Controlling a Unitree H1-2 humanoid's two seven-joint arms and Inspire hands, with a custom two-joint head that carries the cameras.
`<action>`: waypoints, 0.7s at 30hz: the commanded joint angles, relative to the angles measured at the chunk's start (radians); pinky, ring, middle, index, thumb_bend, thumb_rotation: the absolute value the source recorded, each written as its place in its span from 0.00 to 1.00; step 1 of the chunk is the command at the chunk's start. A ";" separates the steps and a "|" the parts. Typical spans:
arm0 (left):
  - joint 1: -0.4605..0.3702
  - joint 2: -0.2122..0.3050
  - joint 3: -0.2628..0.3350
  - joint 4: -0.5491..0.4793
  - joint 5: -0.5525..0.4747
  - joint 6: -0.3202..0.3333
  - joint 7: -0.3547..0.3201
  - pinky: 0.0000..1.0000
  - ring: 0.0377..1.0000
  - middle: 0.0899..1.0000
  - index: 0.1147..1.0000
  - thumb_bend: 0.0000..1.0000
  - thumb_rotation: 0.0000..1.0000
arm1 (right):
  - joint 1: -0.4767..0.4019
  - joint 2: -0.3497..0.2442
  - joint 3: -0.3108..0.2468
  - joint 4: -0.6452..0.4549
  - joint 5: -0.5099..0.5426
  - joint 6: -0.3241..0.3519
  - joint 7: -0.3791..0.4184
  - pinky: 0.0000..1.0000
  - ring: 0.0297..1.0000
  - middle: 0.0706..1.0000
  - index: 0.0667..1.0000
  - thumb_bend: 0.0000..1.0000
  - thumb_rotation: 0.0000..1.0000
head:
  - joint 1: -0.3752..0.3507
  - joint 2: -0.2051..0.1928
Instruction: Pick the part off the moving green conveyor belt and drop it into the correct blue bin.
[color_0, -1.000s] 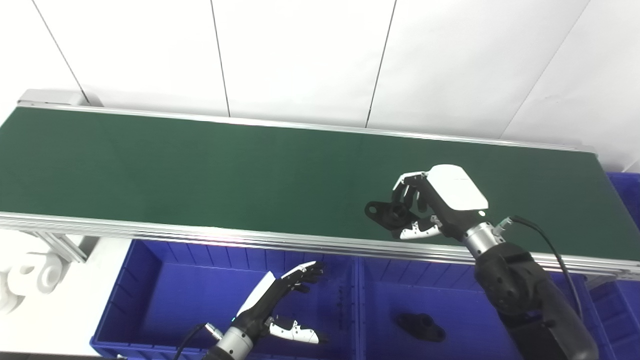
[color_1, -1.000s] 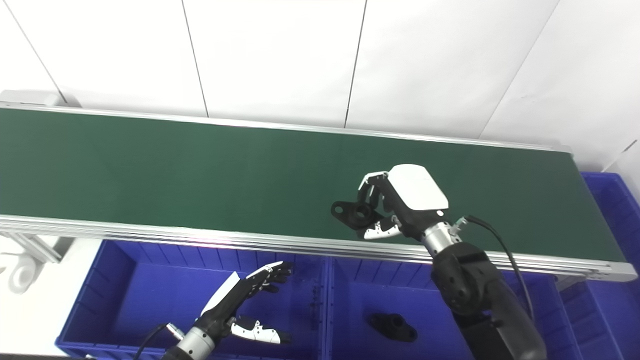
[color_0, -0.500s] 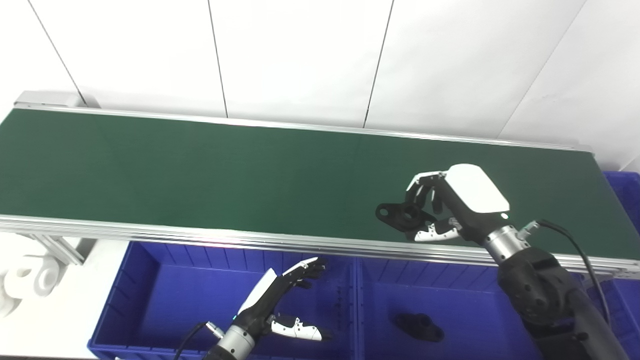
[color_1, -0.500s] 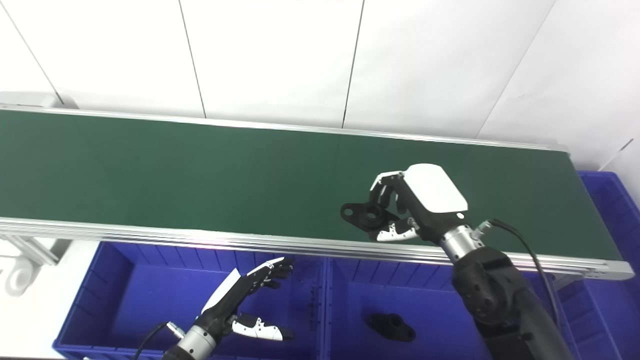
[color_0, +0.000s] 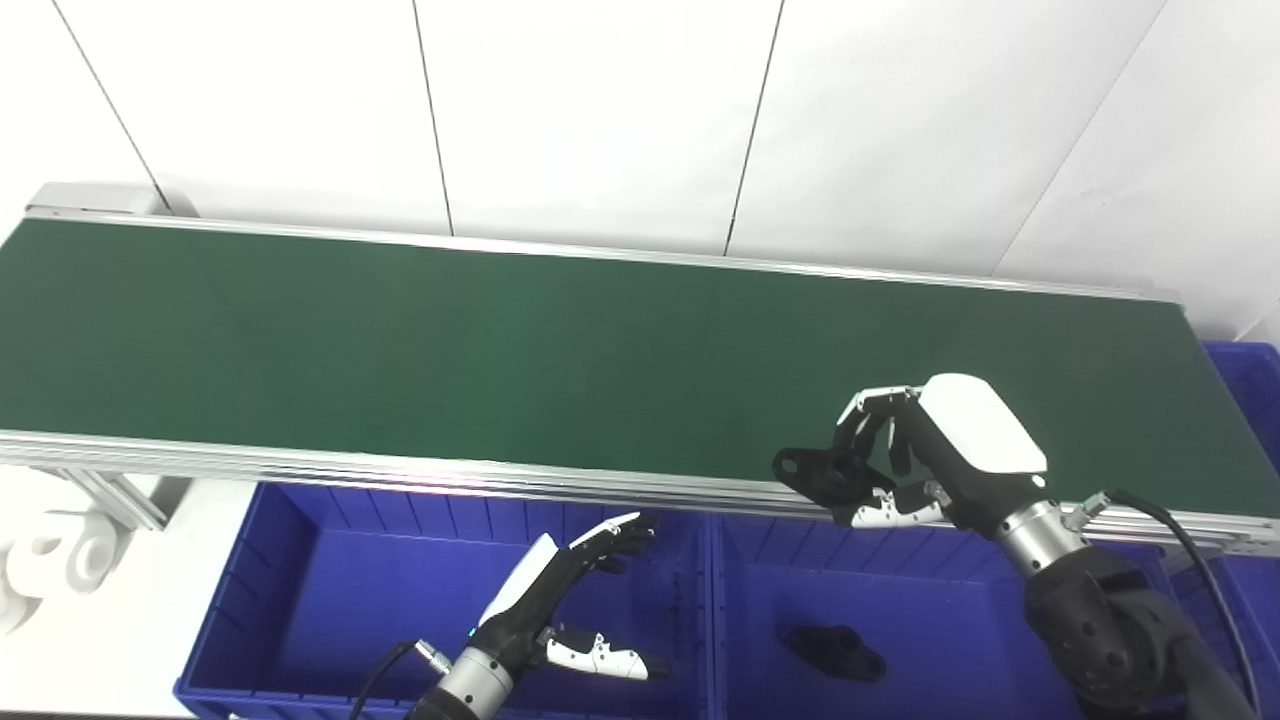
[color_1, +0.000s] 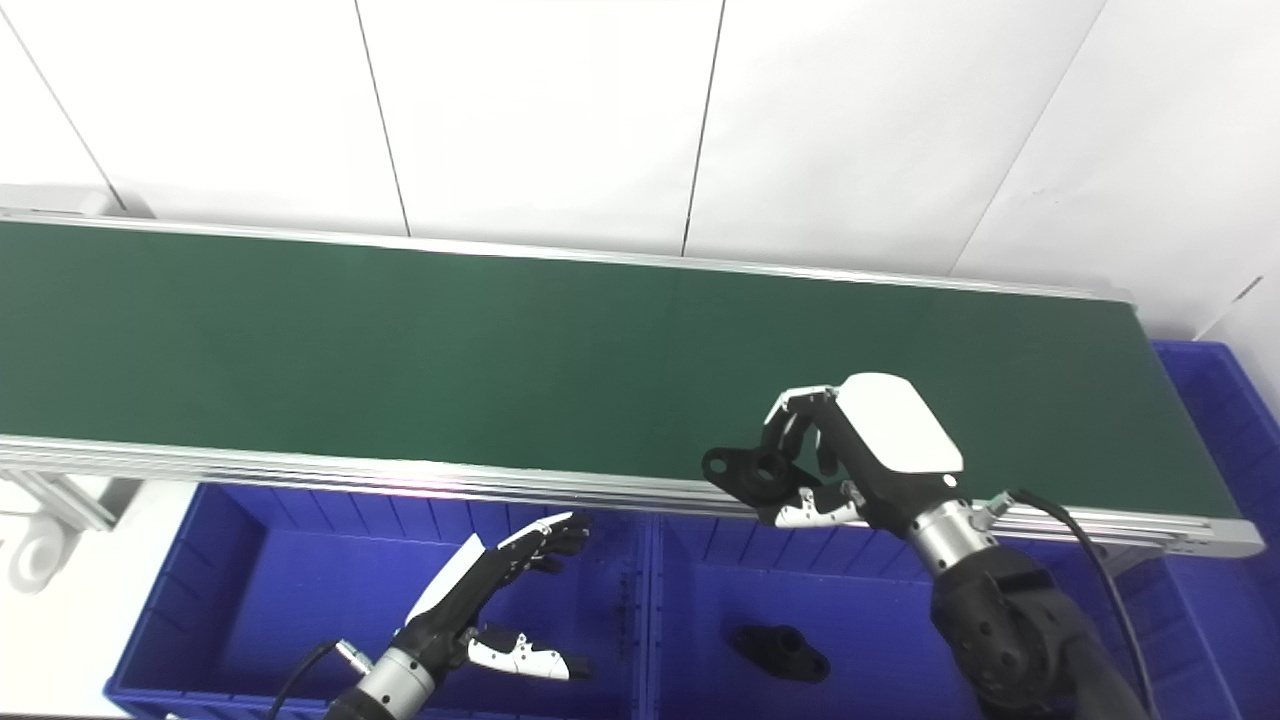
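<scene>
Right hand (color_0: 935, 465) fingers pinch the black flanged part (color_0: 820, 472) over the conveyor belt's (color_0: 400, 350) near rail, long axis sideways; right blue bin (color_0: 930, 560), holding a matching part (color_0: 833, 652), lies directly below. Left hand (color_0: 560, 610) hovers spread, empty.

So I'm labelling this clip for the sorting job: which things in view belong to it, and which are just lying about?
Part of the job:
- black part, held in the right hand
- green conveyor belt
- right blue bin, with another black part already in it
- left blue bin

Just there:
- left hand, open over the left bin
- white parts at the far left
- white wall panels
</scene>
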 joint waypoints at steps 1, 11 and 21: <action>-0.004 -0.007 0.005 -0.040 -0.017 -0.003 -0.002 0.77 0.83 0.84 0.85 0.65 0.26 | 0.006 -0.010 -0.022 -0.027 0.004 -0.029 -0.029 0.18 0.25 0.43 0.45 0.52 0.00 | 0.001 0.001; 0.001 0.001 0.009 -0.073 -0.022 0.014 -0.017 0.76 0.82 0.84 0.85 0.65 0.24 | 0.077 0.013 -0.030 -0.015 0.011 -0.057 -0.070 0.18 0.24 0.43 0.45 0.52 0.00 | -0.010 0.031; 0.003 0.010 0.009 -0.100 -0.019 0.039 -0.021 0.76 0.82 0.84 0.85 0.65 0.24 | 0.126 0.035 -0.017 0.020 0.002 -0.051 -0.100 0.21 0.27 0.43 0.45 0.52 0.00 | -0.019 0.045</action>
